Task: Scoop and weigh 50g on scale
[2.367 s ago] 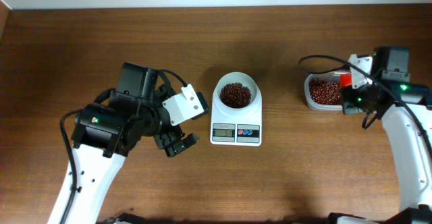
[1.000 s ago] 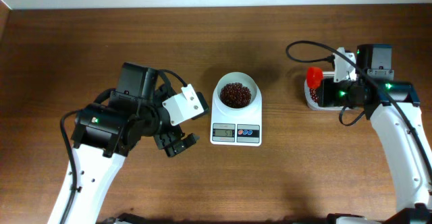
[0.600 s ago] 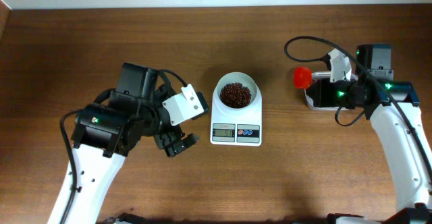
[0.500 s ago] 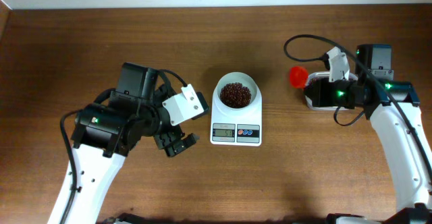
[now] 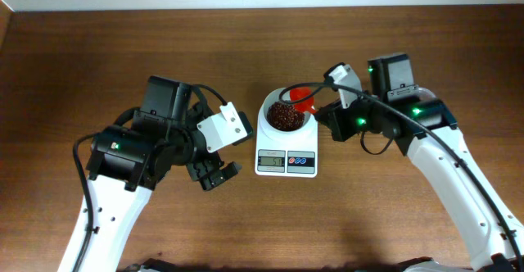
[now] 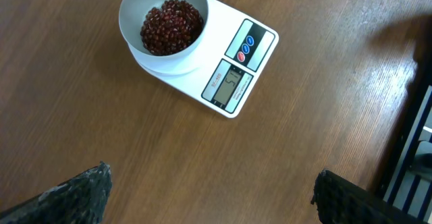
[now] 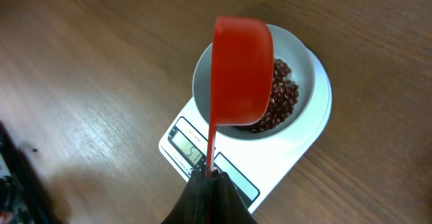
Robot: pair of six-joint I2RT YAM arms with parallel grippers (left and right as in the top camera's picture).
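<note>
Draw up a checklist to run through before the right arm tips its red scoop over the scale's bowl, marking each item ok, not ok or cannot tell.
1. Right gripper shut on the handle of the orange-red plastic scoop: ok.
2. Scoop above the round white bowl on the small white digital scale: ok, near the rim.
3. Scoop's contents: cannot tell, as no view shows inside it.
4. Dark red-brown beans inside the bowl, none seen on the wooden table: ok.
5. Grey display legible: cannot tell, digits too small.
6. Left gripper open and apart from the scale: ok.
</note>
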